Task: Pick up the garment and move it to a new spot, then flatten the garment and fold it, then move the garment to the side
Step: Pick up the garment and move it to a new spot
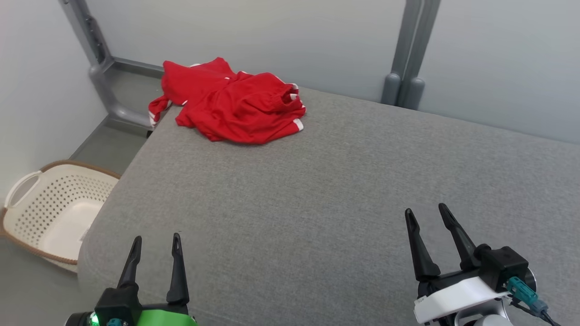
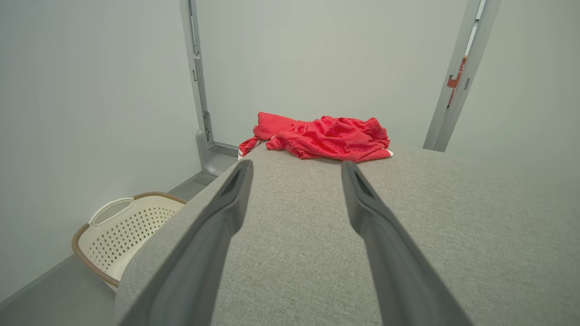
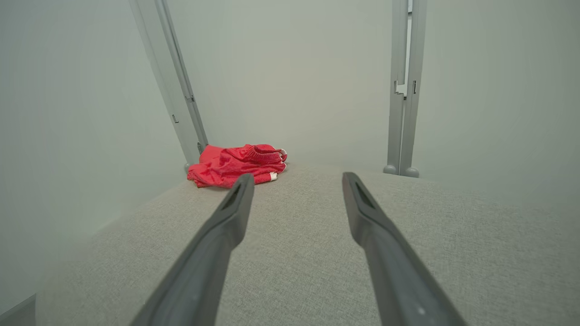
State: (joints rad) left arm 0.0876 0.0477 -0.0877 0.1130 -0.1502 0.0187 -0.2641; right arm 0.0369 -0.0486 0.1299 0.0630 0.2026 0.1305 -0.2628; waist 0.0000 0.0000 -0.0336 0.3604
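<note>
Item: crumpled red fabric garment with white trim [image 1: 231,102], on the far left corner of the grey upholstered surface [image 1: 317,194], one end hanging over the edge.
Progress: none, I judge; pickup, flattening, folding and moving aside all remain.
My left gripper [image 1: 157,236] and right gripper [image 1: 426,208]: jaws spread wide, empty, well apart from it.
Unclear: what kind of garment; its folds hide its shape.

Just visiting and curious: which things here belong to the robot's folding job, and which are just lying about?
For the job: red garment; grey cushioned surface; left fingers and right fingers, open.
Just lying about: white laundry basket on the floor; grey metal posts.
</note>
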